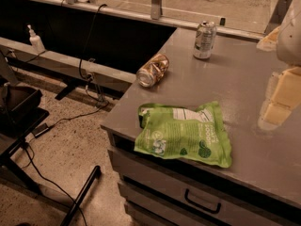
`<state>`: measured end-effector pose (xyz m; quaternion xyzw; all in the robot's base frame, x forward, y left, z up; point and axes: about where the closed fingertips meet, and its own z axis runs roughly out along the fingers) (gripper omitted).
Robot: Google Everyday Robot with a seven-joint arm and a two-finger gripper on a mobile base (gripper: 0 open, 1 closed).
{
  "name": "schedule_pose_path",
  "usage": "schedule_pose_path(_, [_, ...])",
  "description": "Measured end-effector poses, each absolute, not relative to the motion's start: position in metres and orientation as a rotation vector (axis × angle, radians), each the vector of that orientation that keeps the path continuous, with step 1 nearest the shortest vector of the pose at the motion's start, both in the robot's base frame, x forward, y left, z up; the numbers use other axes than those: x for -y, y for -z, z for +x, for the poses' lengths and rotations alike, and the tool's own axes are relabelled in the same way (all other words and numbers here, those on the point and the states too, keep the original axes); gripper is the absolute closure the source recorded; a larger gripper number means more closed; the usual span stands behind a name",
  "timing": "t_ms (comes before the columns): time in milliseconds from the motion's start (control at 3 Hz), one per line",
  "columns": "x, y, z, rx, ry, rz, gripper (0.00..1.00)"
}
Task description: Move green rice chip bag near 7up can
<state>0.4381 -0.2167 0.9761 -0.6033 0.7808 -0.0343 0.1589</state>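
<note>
Green rice chip bag (186, 135) is lying flat at the near left corner of the grey counter (235, 79), its lower edge right at the front lip. I'm reading the pale blocky shape at the right edge as the gripper (280, 100), hovering over the counter. From there the bag is sitting at about 8 o'clock, well apart. Open or closed, I cannot tell, and I'm seeing nothing held in it. The bag's long axis is running roughly 9 to 3. It's looking crinkly, puffy and soft, so I'm expecting it to give under a grasp. The 7up can (205, 40) is standing upright near 12 o'clock from the bag, a smooth silver cylinder, with a copper-brown can (153, 70) lying on its side toward 11.
</note>
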Motion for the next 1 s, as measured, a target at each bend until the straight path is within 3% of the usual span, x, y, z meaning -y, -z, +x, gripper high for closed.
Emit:
schedule_pose_path(667, [0.206,-0.964,0.433,-2.195,0.003,-1.764,0.0])
schedule_pose_path(1000, [0.17,-0.941,0.423,-2.11,-0.084,-1.87,0.0])
